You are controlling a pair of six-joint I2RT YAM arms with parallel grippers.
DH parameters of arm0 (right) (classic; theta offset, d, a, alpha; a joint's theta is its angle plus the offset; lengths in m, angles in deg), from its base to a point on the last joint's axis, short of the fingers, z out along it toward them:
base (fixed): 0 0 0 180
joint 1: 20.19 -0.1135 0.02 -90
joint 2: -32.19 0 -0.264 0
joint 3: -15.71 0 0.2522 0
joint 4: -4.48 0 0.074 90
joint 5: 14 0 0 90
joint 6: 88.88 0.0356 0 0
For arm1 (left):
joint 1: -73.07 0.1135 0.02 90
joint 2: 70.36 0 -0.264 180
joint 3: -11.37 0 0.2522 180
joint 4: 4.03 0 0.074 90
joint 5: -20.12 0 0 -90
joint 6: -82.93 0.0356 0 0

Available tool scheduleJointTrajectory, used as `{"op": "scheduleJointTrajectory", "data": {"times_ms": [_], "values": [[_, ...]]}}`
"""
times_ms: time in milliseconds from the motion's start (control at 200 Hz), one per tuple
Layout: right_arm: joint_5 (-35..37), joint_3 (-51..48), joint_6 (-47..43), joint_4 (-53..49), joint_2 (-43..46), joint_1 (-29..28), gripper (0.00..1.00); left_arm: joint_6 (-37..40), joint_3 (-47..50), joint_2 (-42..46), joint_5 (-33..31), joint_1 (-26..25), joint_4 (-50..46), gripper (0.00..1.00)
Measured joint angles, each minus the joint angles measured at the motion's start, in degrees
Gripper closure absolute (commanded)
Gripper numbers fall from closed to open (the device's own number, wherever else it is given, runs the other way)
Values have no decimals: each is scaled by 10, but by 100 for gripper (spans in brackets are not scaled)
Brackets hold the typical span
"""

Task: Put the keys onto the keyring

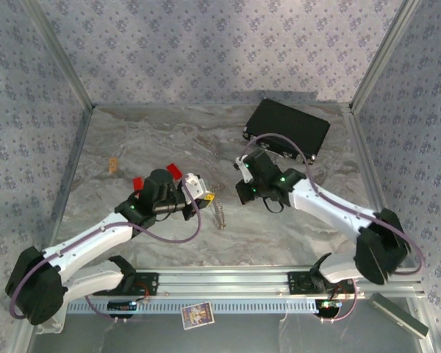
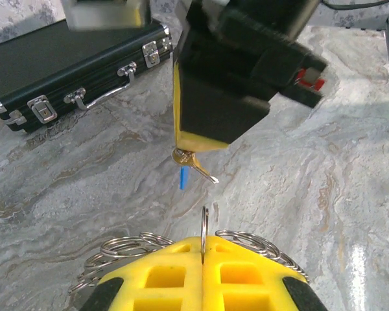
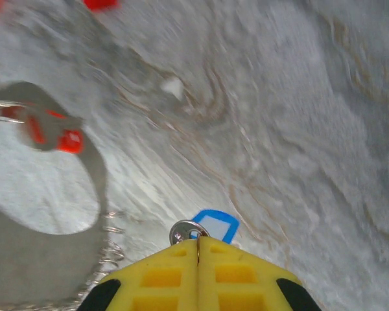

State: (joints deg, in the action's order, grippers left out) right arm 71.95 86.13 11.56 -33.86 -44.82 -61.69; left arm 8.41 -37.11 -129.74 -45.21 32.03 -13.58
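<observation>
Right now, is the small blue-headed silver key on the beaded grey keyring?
Off: the blue key hangs from the right gripper, clear of the keyring pinched by the left gripper.

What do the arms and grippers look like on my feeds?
Both arms match: the left arm and right arm have white link shells, bulky black joints and a purple cable looping alongside. A small green light glows near each wrist. The left gripper and right gripper have yellow fingers with square recesses and black outer edges.
</observation>
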Motion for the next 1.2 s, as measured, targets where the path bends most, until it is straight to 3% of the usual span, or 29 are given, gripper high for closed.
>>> {"op": "scheduleJointTrajectory", "data": {"times_ms": [200, 525, 1199], "values": [[-59, -63, -82, 101, 89, -4, 100, -9, -3, 11, 2, 0, -17, 100], [-149, -71, -205, 136, 105, -20, 100, -17, -4, 12, 4, 0, -29, 100], [-36, -71, -311, 155, 97, -108, 100, -26, -18, 3, 14, 0, -30, 100]]}}
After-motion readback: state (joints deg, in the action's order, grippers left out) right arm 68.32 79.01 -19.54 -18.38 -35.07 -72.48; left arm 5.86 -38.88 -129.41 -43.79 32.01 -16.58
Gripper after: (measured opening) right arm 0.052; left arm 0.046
